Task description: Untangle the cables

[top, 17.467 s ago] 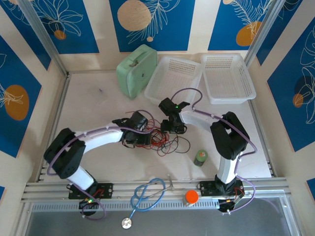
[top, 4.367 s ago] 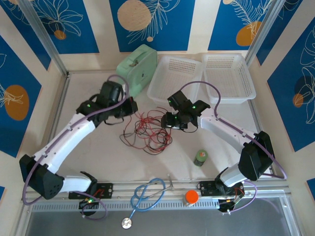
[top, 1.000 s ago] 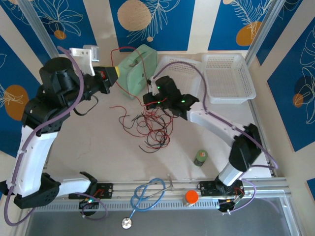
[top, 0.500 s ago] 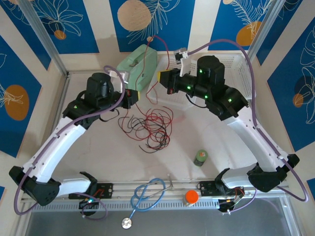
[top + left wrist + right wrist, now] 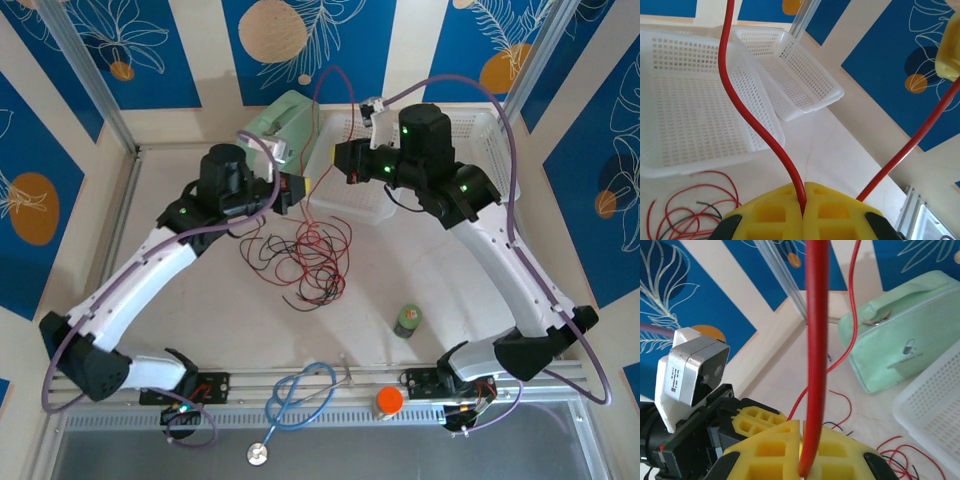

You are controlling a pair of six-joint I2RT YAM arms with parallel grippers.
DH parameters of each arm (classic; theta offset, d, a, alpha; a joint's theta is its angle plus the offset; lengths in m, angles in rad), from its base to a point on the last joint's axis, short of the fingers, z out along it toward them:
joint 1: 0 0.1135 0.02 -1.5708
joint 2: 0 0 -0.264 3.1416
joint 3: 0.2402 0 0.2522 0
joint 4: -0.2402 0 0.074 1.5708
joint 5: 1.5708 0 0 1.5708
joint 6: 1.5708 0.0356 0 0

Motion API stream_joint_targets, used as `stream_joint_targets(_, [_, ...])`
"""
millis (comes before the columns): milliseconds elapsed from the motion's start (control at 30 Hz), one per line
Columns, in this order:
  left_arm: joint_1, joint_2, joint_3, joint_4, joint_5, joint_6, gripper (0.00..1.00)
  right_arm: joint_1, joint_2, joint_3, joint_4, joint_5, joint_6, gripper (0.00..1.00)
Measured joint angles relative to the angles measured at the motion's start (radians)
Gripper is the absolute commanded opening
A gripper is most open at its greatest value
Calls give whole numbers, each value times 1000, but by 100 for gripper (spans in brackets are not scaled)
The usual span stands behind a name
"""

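Pads of the left end effector (image 5: pixel 299 187) are pressed flat together, and the red cable (image 5: pixel 747 117) is nipped in the seam between them. In the left wrist view it rises from that seam in a shallow S. This end effector hangs above the bench (image 5: pixel 230 320), just in front of the near right corner of the mint-green case (image 5: pixel 285 112).

From there, in the top view, the red cable climbs in a tall, thin arch past the case's right end and comes down to the right of it. Below the arch, on the bench in front of the case, lies the loose heap of cables (image 5: pixel 312 255). It is made of slack red loops with the black cable (image 5: pixel 707 204) threaded among them. As far as can be seen, the black cable lies wholly on the bench, apart from both end effectors.

To the right of the case, above the nearer white basket (image 5: pixel 350 200), the right end effector (image 5: pixel 340 160) also has its yellow pads closed. The red cable is clamped between them and runs straight up out of the right wrist view. In that view another run of red curves down in front of the case toward the left end effector. A second white basket (image 5: pixel 470 150) sits further right of the case.
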Motion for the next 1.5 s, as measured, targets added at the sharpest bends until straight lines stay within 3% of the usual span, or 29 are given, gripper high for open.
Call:
stream_joint_targets(300, [-10, 212, 208, 144, -68, 63, 0, -134, 86, 136, -33, 4, -16, 0])
stream_joint_targets(533, [-10, 325, 309, 345, -153, 121, 0, -244, 150, 249, -6, 11, -16, 0])
stream_joint_targets(1000, [-10, 743, 473, 658, -351, 229, 0, -303, 484, 328, 89, 27, -31, 0])
stream_joint_targets(1267, [-10, 982, 643, 643, -383, 216, 0, -317, 537, 213, 128, 55, -21, 0])
stream_joint_targets(1500, [-10, 1082, 644, 468, -391, 154, 0, -319, 702, 217, -4, 60, 25, 0])
